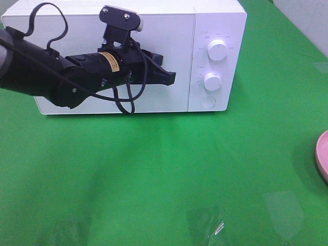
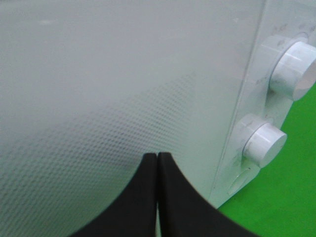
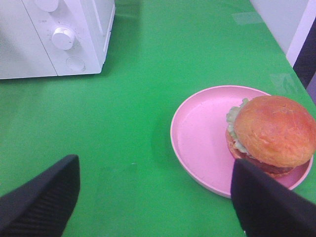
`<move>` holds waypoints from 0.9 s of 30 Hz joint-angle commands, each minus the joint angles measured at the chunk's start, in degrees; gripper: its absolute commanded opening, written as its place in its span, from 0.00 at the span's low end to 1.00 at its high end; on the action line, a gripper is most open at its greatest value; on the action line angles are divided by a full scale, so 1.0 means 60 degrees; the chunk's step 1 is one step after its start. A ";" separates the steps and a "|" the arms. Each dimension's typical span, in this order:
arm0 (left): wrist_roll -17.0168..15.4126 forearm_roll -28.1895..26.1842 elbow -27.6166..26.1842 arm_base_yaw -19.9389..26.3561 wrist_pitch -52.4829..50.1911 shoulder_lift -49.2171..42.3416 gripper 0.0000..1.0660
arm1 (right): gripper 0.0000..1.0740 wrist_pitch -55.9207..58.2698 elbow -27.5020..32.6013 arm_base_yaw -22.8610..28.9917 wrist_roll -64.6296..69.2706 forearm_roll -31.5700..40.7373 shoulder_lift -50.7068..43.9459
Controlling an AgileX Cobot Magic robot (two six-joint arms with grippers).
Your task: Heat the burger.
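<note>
the left claw (image 2: 157, 163) is pinched together at the microwave (image 1: 169, 20) door; the right claw (image 3: 153, 197) is wide apart, burger (image 3: 271, 133) at its 1 o'clock.

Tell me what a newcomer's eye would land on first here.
First, the black left tool, shut, right in front of the closed door of the white microwave on the green table. Next, the burger on the pink plate off to the right, just beyond the open right tool's right finger in the wrist view.

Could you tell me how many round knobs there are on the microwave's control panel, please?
2. The upper knob sits near the top of the panel on the microwave; the lower knob is directly beneath it, above a flat round button.
</note>
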 commanded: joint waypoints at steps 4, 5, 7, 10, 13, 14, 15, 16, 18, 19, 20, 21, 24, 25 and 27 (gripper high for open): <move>-0.0086 -0.0296 0.0917 -0.0411 0.0726 -0.1003 0.14 | 0.71 -0.0153 0.0019 -0.0076 -0.0095 -0.0010 -0.0229; -0.0086 -0.0296 0.1165 -0.0573 0.1327 -0.1346 0.37 | 0.71 -0.0153 0.0019 -0.0076 -0.0095 -0.0010 -0.0229; -0.0105 -0.0306 0.1337 -0.0707 0.1967 -0.1633 0.63 | 0.71 -0.0153 0.0019 -0.0076 -0.0095 -0.0010 -0.0229; -0.0095 -0.0334 0.1394 -0.0917 0.3314 -0.2091 0.95 | 0.71 -0.0153 0.0019 -0.0076 -0.0095 -0.0010 -0.0229; -0.0095 -0.0487 0.1394 -0.0984 0.5605 -0.2779 0.94 | 0.71 -0.0153 0.0019 -0.0076 -0.0095 -0.0010 -0.0229; -0.0095 -0.0487 0.1394 -0.0984 0.5605 -0.2779 0.94 | 0.71 -0.0153 0.0019 -0.0076 -0.0095 -0.0010 -0.0229; -0.0095 -0.0583 0.1394 -0.0984 0.6140 -0.2960 0.94 | 0.71 -0.0153 0.0019 -0.0076 -0.0095 -0.0010 -0.0229; -0.0095 -0.0583 0.1394 -0.0984 0.6140 -0.2960 0.94 | 0.71 -0.0153 0.0019 -0.0076 -0.0095 -0.0010 -0.0229; -0.0086 -0.0649 0.1394 -0.0974 0.8203 -0.3705 0.94 | 0.71 -0.0153 0.0019 -0.0076 -0.0095 -0.0010 -0.0229; -0.0086 -0.0649 0.1394 -0.0974 0.8203 -0.3705 0.94 | 0.71 -0.0153 0.0019 -0.0076 -0.0095 -0.0010 -0.0229; -0.0095 -0.0659 0.1394 -0.0974 0.9253 -0.4058 0.94 | 0.71 -0.0153 0.0019 -0.0076 -0.0095 -0.0010 -0.0229; -0.0095 -0.0659 0.1394 -0.0974 0.9253 -0.4058 0.94 | 0.71 -0.0153 0.0019 -0.0076 -0.0095 -0.0010 -0.0229; -0.0095 -0.0802 0.1394 -0.0974 1.0466 -0.4545 0.94 | 0.71 -0.0153 0.0019 -0.0076 -0.0095 -0.0010 -0.0229; -0.0105 -0.0907 0.1385 -0.0945 1.1010 -0.4880 0.94 | 0.71 -0.0153 0.0019 -0.0076 -0.0095 -0.0010 -0.0229; -0.0172 -0.0974 0.1385 -0.0926 1.1526 -0.5147 0.94 | 0.71 -0.0153 0.0019 -0.0076 -0.0095 -0.0010 -0.0229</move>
